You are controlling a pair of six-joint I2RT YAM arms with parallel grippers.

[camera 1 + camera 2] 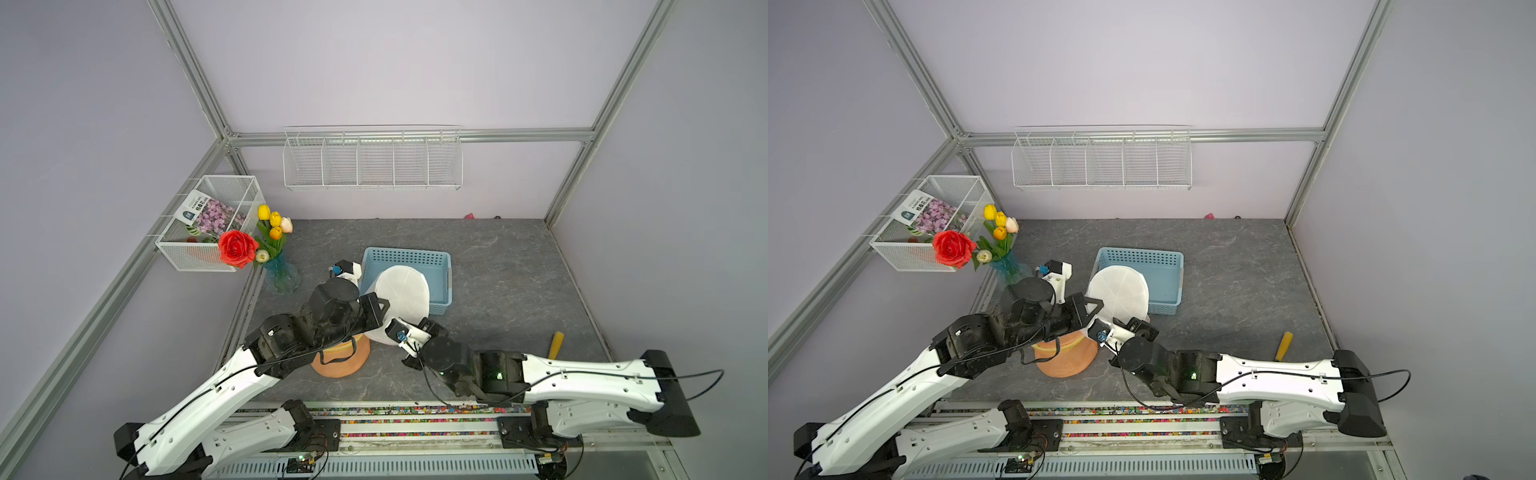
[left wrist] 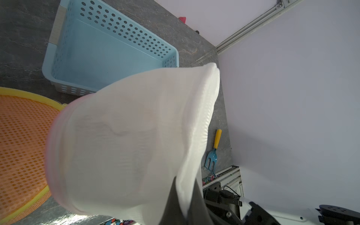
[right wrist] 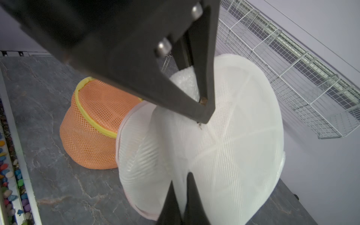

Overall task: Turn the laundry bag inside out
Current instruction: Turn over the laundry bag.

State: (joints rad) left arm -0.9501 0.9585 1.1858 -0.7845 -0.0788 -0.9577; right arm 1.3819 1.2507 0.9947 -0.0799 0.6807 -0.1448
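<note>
The white mesh laundry bag hangs off the table in front of the blue basket, puffed into a dome with a pinkish rim at its lower side. My left gripper is shut on a fold of the bag's cloth at its upper left side; the right wrist view shows its dark fingers pinching the bag from above. My right gripper is shut on the bag's cloth at the near lower side. In both top views the right wrist hides its fingertips.
An orange mesh bag with a yellow rim sits on the table under my left arm. The blue perforated basket stands behind. A vase of flowers is at the left, and a yellow-handled garden fork at the right.
</note>
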